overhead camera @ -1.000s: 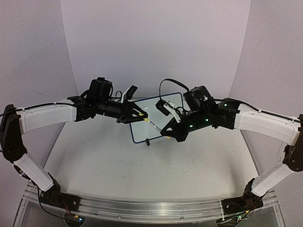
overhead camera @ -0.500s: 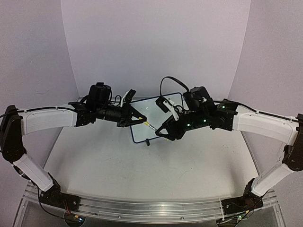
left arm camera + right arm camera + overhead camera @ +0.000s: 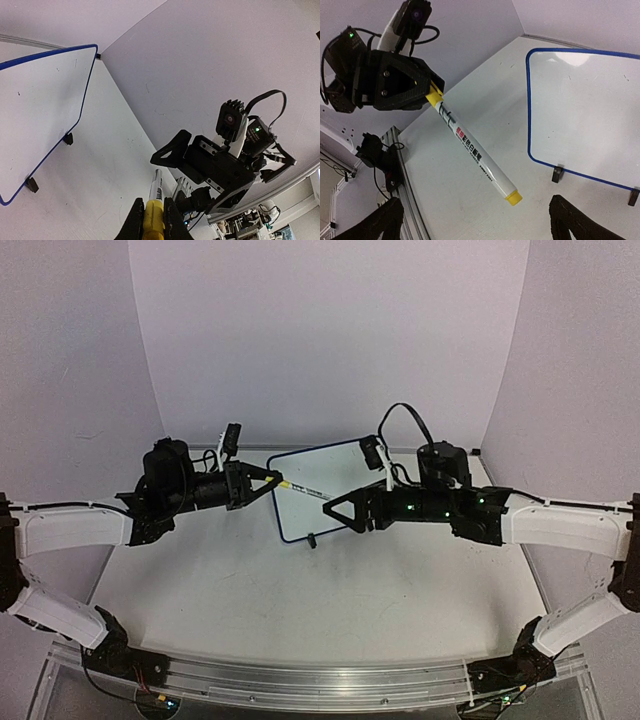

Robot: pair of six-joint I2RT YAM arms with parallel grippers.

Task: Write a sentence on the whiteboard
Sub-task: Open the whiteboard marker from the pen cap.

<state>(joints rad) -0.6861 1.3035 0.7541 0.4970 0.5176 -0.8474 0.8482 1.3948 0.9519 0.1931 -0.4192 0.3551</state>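
**Whiteboard [image 3: 312, 518] blank as the marker changes pincers**

The marker [image 3: 470, 147] has just passed across. A second ago the right pincer [image 3: 337, 512] was closed on it, close against the left one. Now its fingers are spread wide and it has drawn back, clear of the pen's free end. The left pincer [image 3: 270, 481] is pressed together on the marker's yellow rear end and carries it alone. The barrel juts straight out ahead of its fingertips, toward the right pincer.

The handover looks finished, so the writing seems to fall to the left arm, which must next bring the free end to the board. I cannot tell whether that yellow end is a cap or the nib.

The whiteboard stands just beyond the left pincer's tips, behind the marker and between the two pincers. No strokes of the sentence show on it.

The board is flat, glossy white, with rounded corners and a thin blue rim, and it stands on small black clip feet [image 3: 557, 173]. The marker is a slim, smooth white cylinder with red and black print. The bench [image 3: 320, 610] is pale, matte and lightly scuffed.
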